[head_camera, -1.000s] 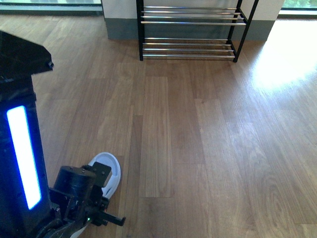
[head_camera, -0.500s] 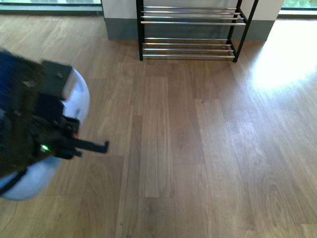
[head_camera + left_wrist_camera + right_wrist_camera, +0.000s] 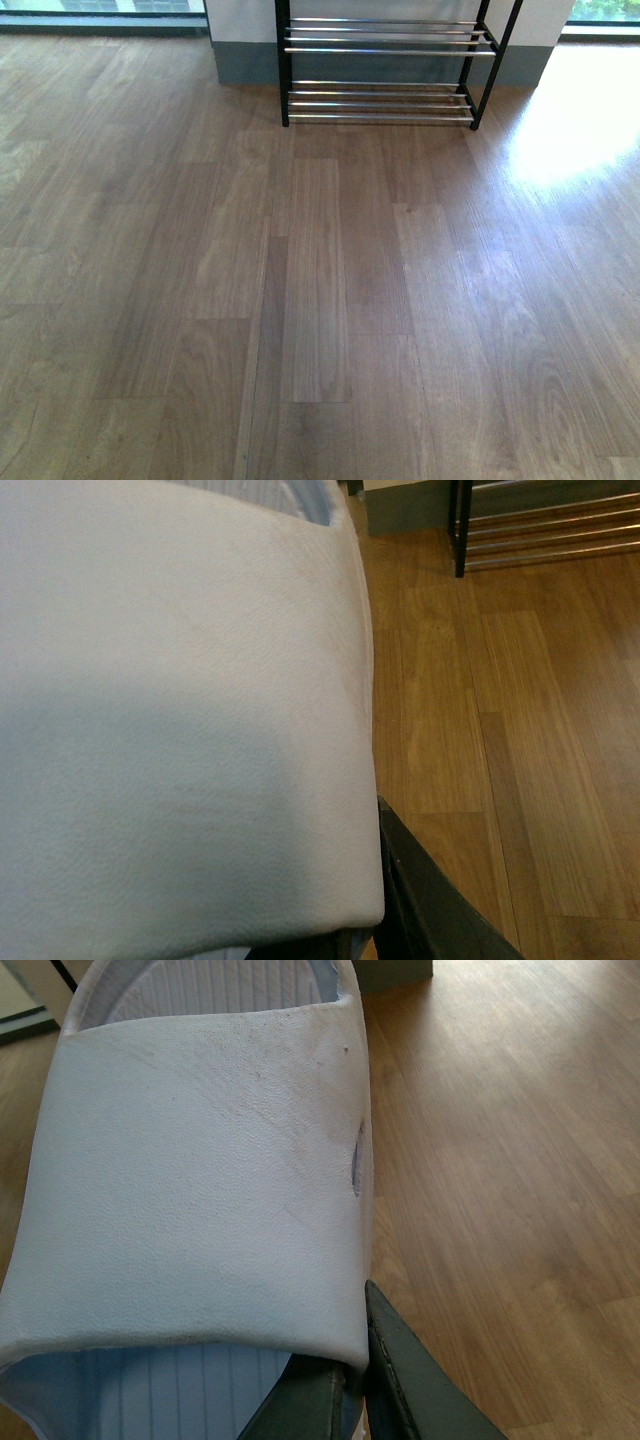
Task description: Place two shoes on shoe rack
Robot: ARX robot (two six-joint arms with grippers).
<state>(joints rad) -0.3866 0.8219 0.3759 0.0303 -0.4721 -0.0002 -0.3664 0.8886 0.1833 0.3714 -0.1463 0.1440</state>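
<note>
Slides, 2 white ones: left tool (image 3: 360,935) is clamped on the first slide (image 3: 180,710) at its strap edge, right tool (image 3: 355,1390) pinches the second slide (image 3: 200,1180) likewise. Shoe rack (image 3: 380,70) stands well ahead of both.

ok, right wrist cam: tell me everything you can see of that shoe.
The shoe is a white open slide. It has one broad strap of grained, leather-like material over a pale ribbed footbed, which shows at both open ends. The strap has faint scuffs and a small dark slit near its side edge. The shoe hangs above the wooden floor, apparently pinched at the strap's edge by the right gripper. Nothing else visibly touches it.
</note>
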